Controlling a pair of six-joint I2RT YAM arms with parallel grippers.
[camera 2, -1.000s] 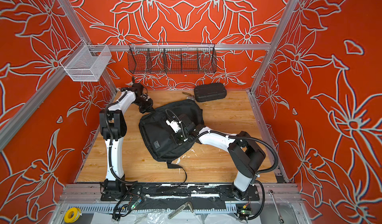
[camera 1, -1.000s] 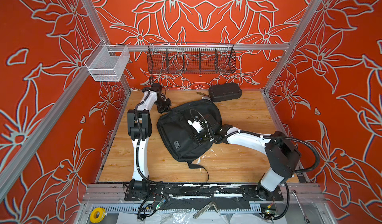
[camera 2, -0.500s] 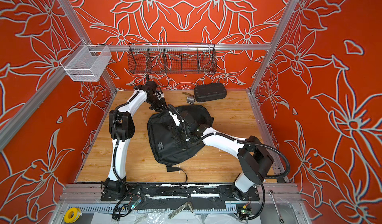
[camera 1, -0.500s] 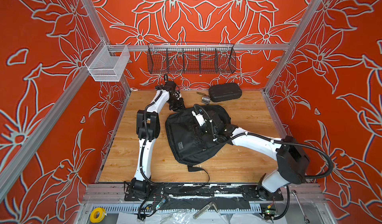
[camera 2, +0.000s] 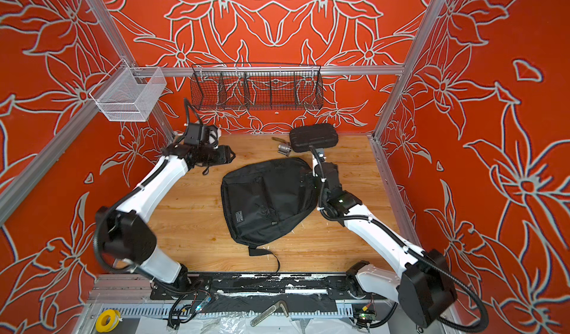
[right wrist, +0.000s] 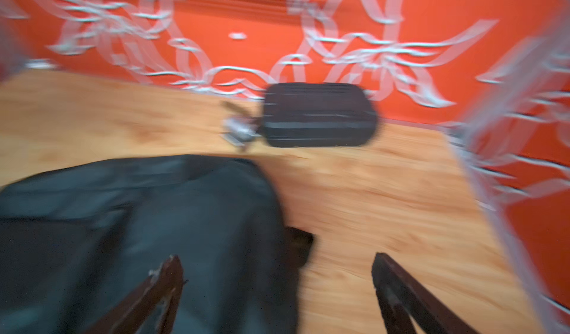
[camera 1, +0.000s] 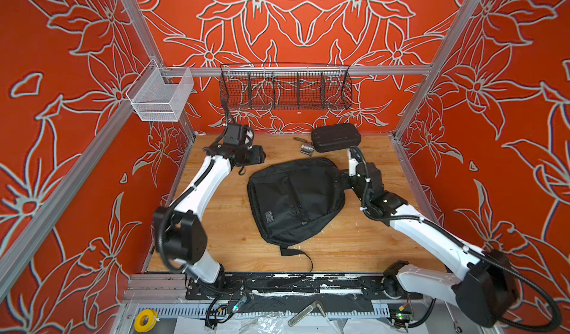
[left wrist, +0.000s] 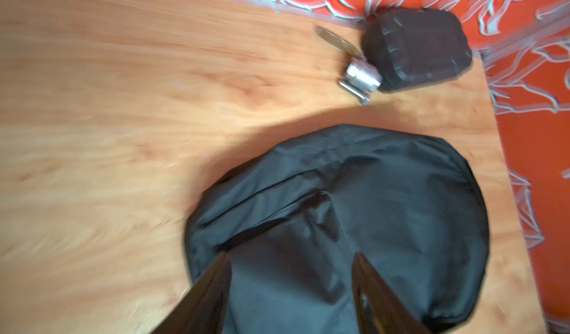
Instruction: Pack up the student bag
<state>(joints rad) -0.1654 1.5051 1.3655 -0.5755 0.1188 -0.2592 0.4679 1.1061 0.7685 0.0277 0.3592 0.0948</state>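
The student bag is a black fabric backpack lying flat mid-table, label patch up, with one strap trailing toward the front edge. My left gripper hovers off the bag's far left corner. In the left wrist view its jaws stand apart over the bag, holding nothing. My right gripper sits at the bag's right edge. In the blurred right wrist view it is wide open, one finger over the bag and one over bare wood.
A black hard-shell case lies at the back of the table, with a small metal object beside it. A black wire basket and a white mesh basket hang on the walls.
Both grippers have opened and let go of the bag. The bag slid to the right and now lies flat. Both arms have drawn back off it, left arm leftward and right arm rightward.
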